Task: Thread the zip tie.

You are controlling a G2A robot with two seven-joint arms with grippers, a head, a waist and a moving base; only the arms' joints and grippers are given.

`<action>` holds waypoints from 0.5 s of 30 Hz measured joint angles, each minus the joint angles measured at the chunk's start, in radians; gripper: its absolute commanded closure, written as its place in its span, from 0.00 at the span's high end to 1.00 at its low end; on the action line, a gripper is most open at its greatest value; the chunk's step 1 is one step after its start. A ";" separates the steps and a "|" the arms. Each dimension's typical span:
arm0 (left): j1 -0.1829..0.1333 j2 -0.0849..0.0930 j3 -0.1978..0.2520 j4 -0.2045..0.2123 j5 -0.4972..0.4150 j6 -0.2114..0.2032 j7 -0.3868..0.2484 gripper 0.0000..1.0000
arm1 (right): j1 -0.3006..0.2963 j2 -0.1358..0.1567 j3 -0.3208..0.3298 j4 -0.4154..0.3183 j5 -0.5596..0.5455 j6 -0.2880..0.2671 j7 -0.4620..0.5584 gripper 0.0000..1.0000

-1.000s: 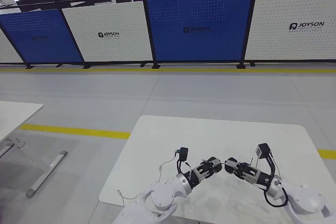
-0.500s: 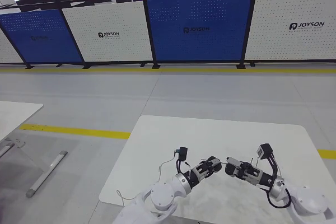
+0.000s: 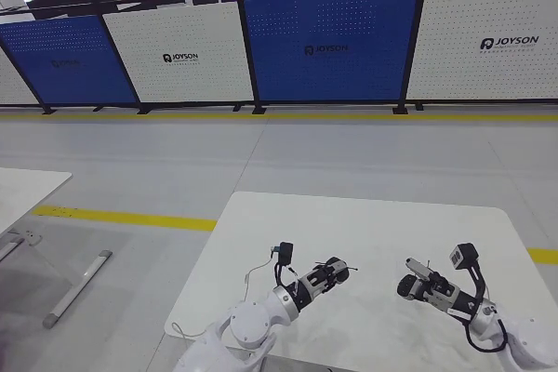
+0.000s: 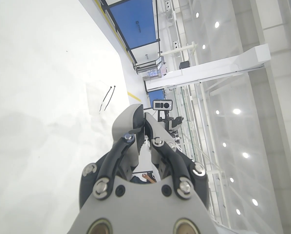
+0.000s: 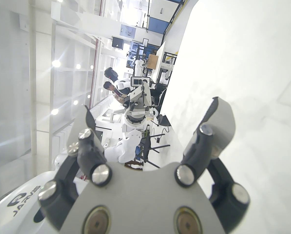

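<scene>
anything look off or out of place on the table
Nothing looks damaged or spilled. Two loose zip ties lie side by side on the table. The left gripper is shut on what looks like a thin black strip; the right gripper is open and empty.

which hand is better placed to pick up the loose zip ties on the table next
Right, probably: the right hand is open and empty, while the left hand is shut on a thin dark strip. The zip ties lie on the table by the right hand.
</scene>
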 measured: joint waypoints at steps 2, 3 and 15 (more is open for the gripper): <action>0.000 0.000 0.000 0.000 0.000 0.000 0.000 0.00 | 0.000 0.000 0.000 0.000 0.000 0.000 0.000 1.00; 0.000 0.000 0.000 0.000 0.000 0.000 0.000 0.00 | 0.000 0.000 0.000 0.000 0.000 0.000 0.000 1.00; 0.029 0.014 -0.028 0.063 0.138 -0.108 0.034 0.00 | 0.000 0.000 0.000 0.000 0.000 0.000 0.000 1.00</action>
